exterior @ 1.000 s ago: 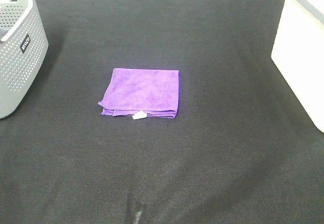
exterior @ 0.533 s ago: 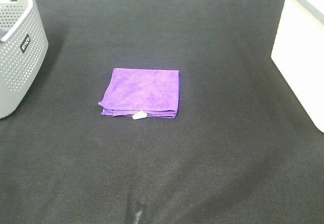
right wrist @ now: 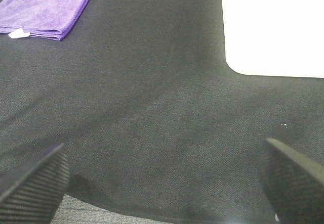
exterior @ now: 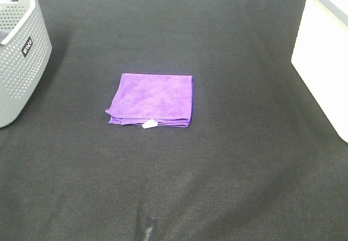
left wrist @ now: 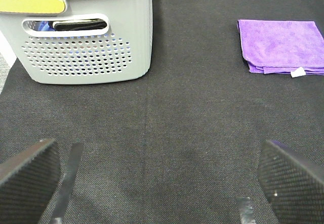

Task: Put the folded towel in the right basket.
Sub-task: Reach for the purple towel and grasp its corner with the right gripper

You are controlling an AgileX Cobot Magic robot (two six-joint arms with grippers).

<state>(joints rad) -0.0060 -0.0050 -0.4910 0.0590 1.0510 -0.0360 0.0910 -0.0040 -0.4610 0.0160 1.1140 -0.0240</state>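
A folded purple towel with a small white tag lies flat on the black cloth in the middle of the table. It also shows in the left wrist view and the right wrist view. The white right basket stands at the right edge; its wall shows in the right wrist view. My left gripper is open, high over bare cloth, well short of the towel. My right gripper is open near the table's front edge, apart from towel and basket. Neither arm shows in the exterior high view.
A grey perforated basket stands at the left edge; in the left wrist view it holds dark and blue items. The black cloth covers the table. Its front edge shows in the right wrist view.
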